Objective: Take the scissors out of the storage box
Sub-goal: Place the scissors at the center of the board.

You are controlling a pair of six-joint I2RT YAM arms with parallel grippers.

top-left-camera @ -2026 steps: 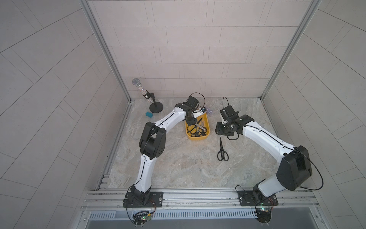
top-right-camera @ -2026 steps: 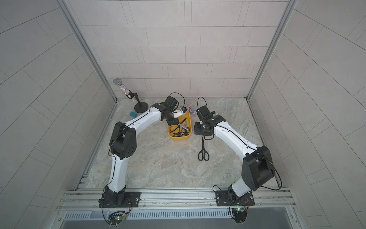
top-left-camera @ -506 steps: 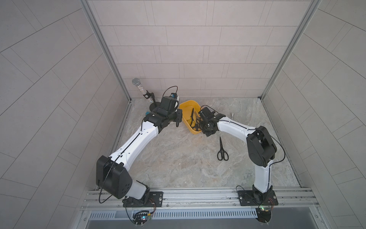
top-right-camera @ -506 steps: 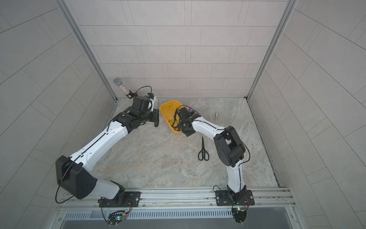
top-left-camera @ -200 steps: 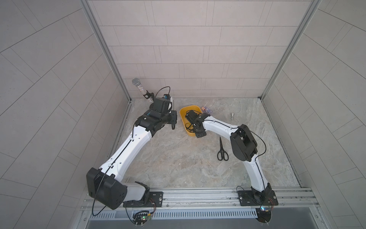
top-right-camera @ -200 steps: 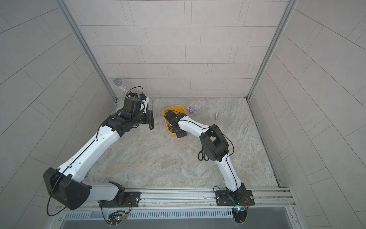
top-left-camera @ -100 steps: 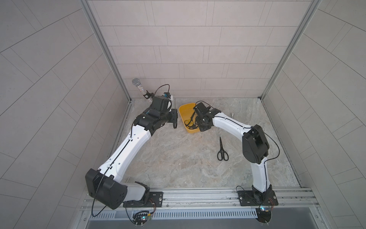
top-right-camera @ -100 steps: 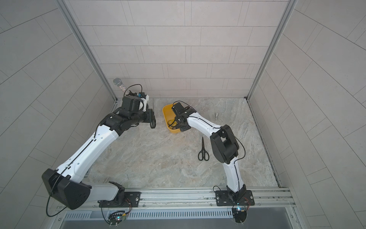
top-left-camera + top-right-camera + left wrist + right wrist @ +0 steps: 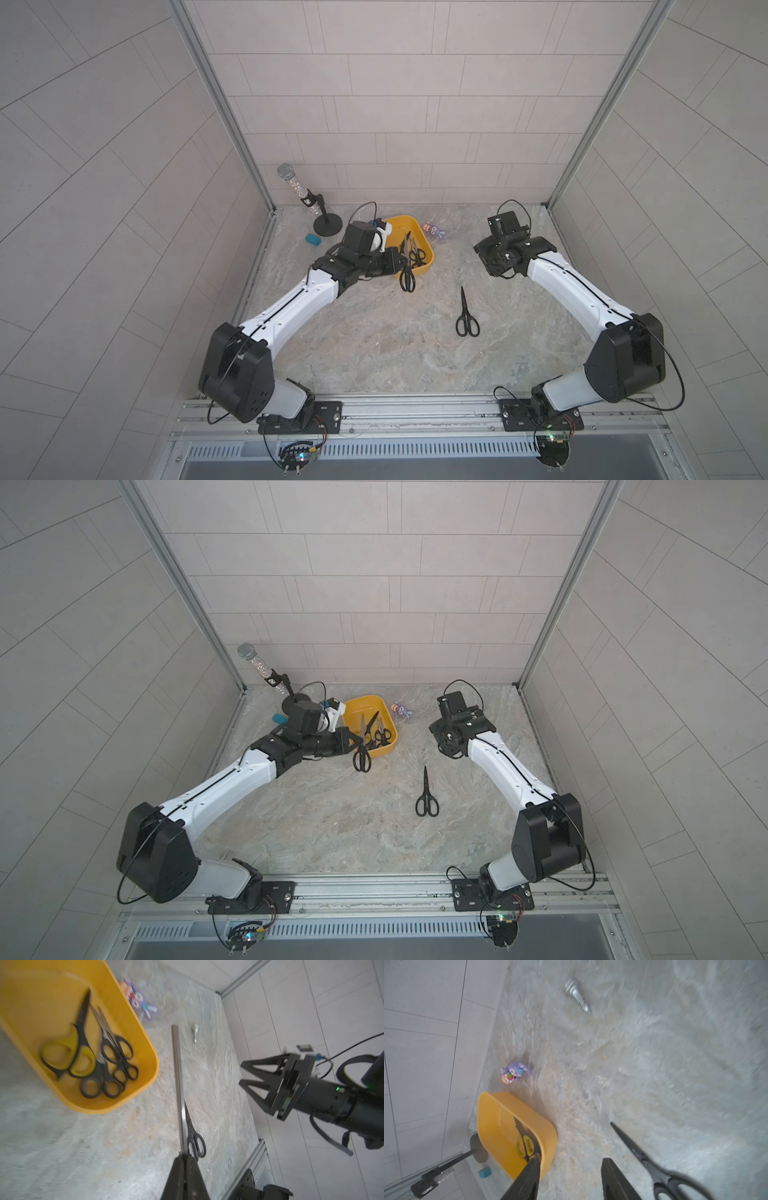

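Holding: left gripper point(image 9: 184, 1159) is pressed together on a large pair point(image 9: 407, 277) with a silver blade; its black handles are at the lower edge of the storage box point(image 9: 429, 258).
Right side: right gripper point(image 9: 569, 1167) has its fingers apart, with nothing between them.
Box: upper middle in both top views; yellow-handled scissors point(image 9: 70, 1053) and small black pairs point(image 9: 118, 1059) lie inside.
Outside: one black pair point(image 9: 467, 318) lies flat on the table point(image 9: 365, 345), lower right of the box.
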